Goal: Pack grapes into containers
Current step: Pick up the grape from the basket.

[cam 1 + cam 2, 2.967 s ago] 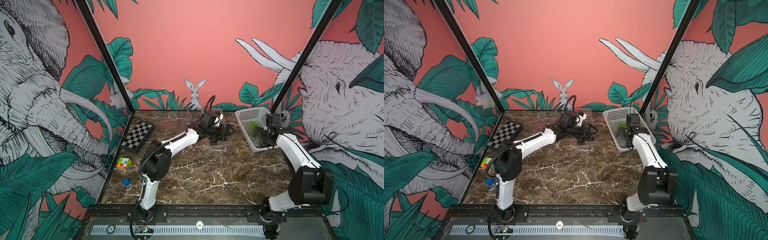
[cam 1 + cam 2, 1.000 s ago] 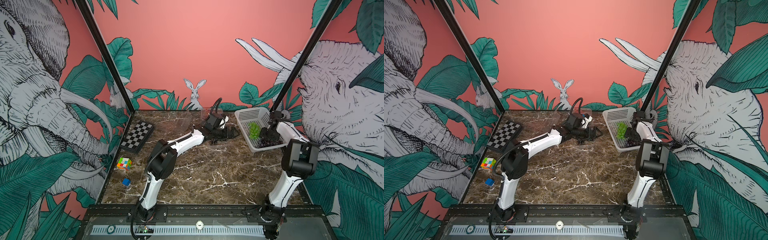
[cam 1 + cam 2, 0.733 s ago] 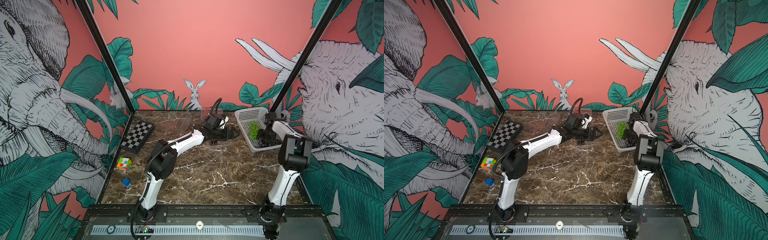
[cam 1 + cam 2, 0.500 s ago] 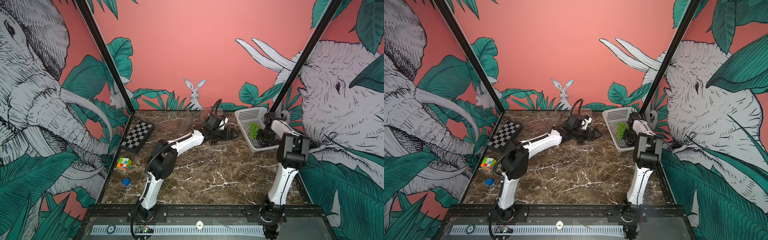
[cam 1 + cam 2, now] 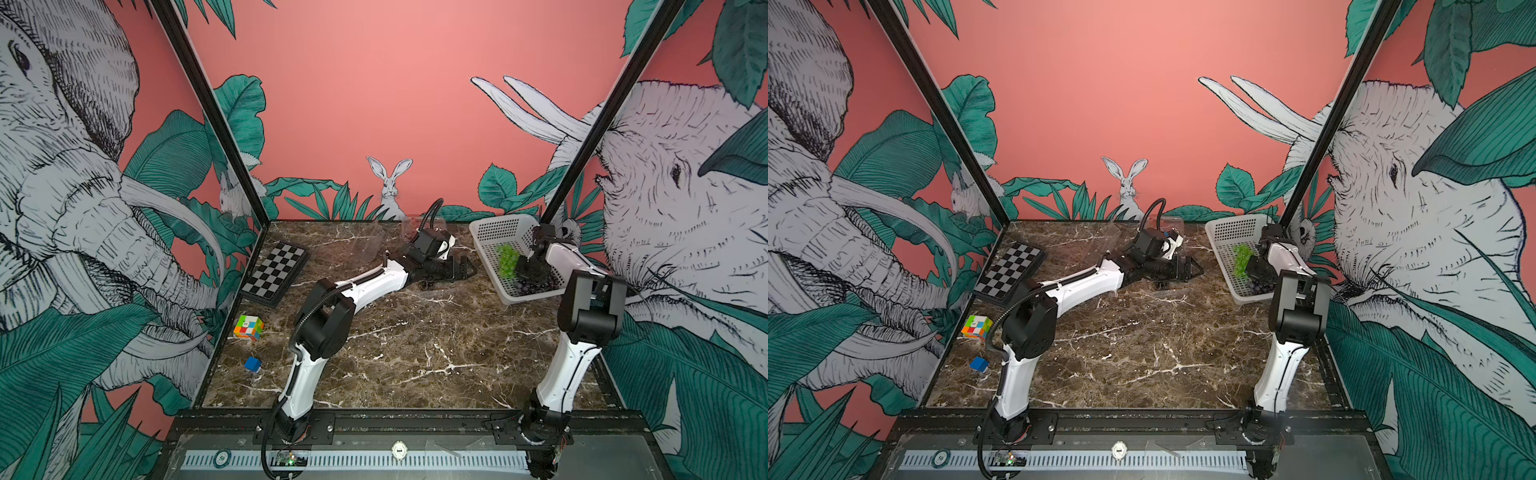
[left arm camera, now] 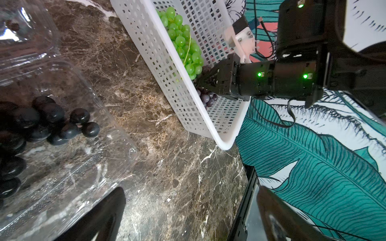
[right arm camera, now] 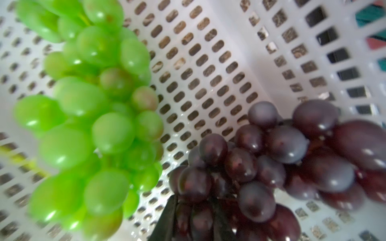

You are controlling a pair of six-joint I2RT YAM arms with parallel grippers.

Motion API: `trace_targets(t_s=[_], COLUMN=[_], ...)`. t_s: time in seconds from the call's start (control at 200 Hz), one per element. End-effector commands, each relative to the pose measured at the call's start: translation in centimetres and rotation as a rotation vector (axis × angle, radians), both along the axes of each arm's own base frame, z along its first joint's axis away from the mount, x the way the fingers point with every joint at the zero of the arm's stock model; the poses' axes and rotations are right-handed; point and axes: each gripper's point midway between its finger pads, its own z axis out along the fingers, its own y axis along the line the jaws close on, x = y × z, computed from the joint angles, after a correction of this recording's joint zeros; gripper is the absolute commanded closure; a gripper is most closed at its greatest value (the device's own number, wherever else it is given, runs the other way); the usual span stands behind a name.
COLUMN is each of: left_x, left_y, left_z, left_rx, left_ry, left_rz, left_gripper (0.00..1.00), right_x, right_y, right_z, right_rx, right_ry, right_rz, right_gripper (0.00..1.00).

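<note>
Red grapes [image 7: 261,162] in basket [image 7: 208,62] w/ R gripper [image 7: 195,210] clamped on them.

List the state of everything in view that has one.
left gripper, open, empty.
right gripper, closed on the red grapes.
red grapes, gripped, in the basket.
green grapes, loose in the basket.
clear container, lid open, black grapes inside.
</note>
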Motion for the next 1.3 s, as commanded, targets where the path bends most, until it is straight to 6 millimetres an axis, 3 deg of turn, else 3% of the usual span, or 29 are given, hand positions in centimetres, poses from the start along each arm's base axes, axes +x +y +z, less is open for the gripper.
trace_targets(t_s=[0.0, 0.515, 1.045, 1.26, 1.29], left_x=[-0.5, 0.4, 0.7, 1.2, 1.2], left_y=[0.8, 3.3, 4.4, 5.3, 5.4], left_z=[3.0, 4.7, 5.0, 5.1, 5.2], left_rx=[-0.033, -0.013, -0.002, -0.002, -0.002], left_ry=[-0.036, -0.09, -0.098, -0.096, -0.096], left_rz=[-0.001, 0.037, 0.058, 0.079, 0.08], left_gripper=[0.01, 0.01, 0.0, 0.0, 0.01], right_x=[0.5, -0.2, -1.1, -1.3, -1.7], right_y=[0.5, 1.1, 3.7, 6.4, 6.8], right_z=[2.1, 5.4, 12.6, 14.8, 16.5], right_rx=[0.022, 0.037, 0.146, 0.186, 0.183], right_ry=[-0.068, -0.155, -0.33, -0.376, -0.414], right_rz=[-0.007, -0.01, 0.017, 0.073, 0.085], right_gripper=[0.79, 0.81, 0.8, 0.8, 0.8])
